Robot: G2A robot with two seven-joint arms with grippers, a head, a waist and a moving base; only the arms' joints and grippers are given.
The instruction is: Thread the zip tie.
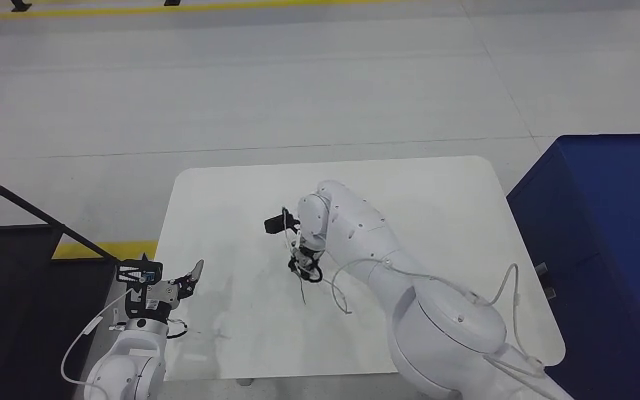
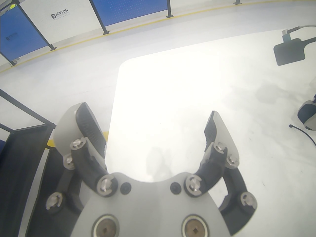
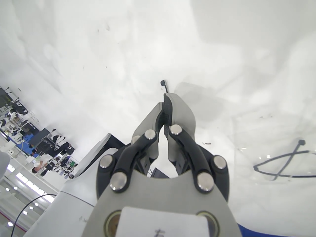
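Pinched shut, the right end effector point(image 3: 165, 101) is empty over one black zip tie point(image 3: 163, 83) (its small head pokes past the tips) at the centre of the top view, on the white desk point(image 1: 450, 220). A second zip tie point(image 3: 281, 165), crossed into a loop, lies on the desk nearby. The left end effector point(image 2: 148, 119) gapes empty at lower left; the right arm is stretched forward.
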